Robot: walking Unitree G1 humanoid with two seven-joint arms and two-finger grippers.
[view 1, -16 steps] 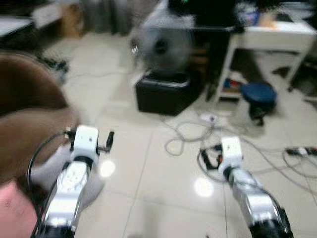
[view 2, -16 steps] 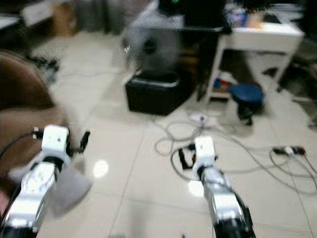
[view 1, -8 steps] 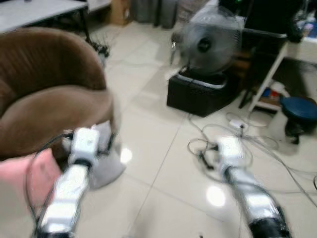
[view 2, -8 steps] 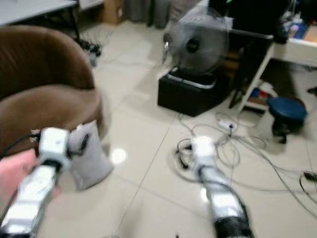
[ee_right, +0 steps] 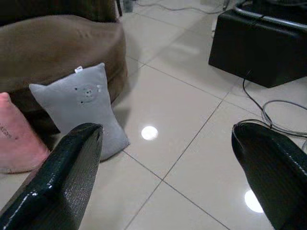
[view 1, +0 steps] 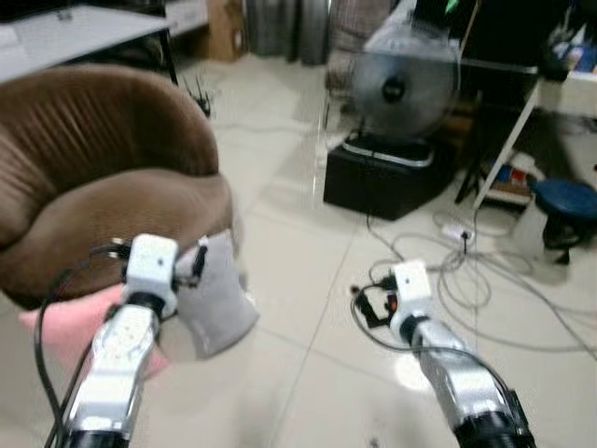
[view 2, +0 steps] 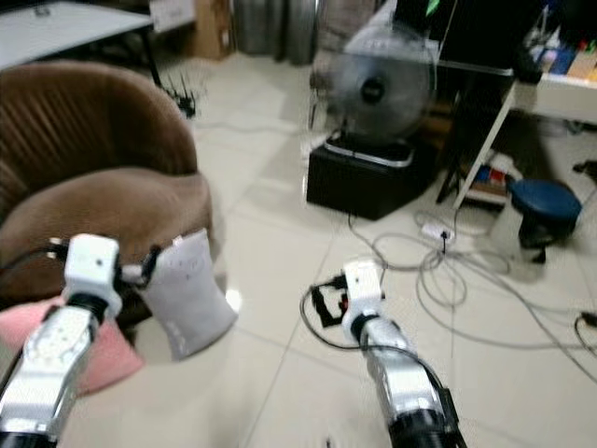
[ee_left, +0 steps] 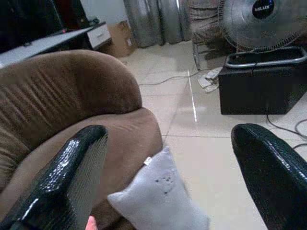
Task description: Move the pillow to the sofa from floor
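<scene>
Pillow [view 2: 187, 294]: grey, on floor, leaning against brown sofa [view 2: 103, 201], beside pink pillow [ee_right: 17, 143] | likely light, soft, squashy; pinch a top corner or edge | left gripper [ee_left: 168, 177] spread, empty | right gripper [ee_right: 165, 179] spread, empty

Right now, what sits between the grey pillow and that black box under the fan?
Only bare glossy cream floor tile, seen in the right wrist view, between the grey pillow and the black box.
</scene>
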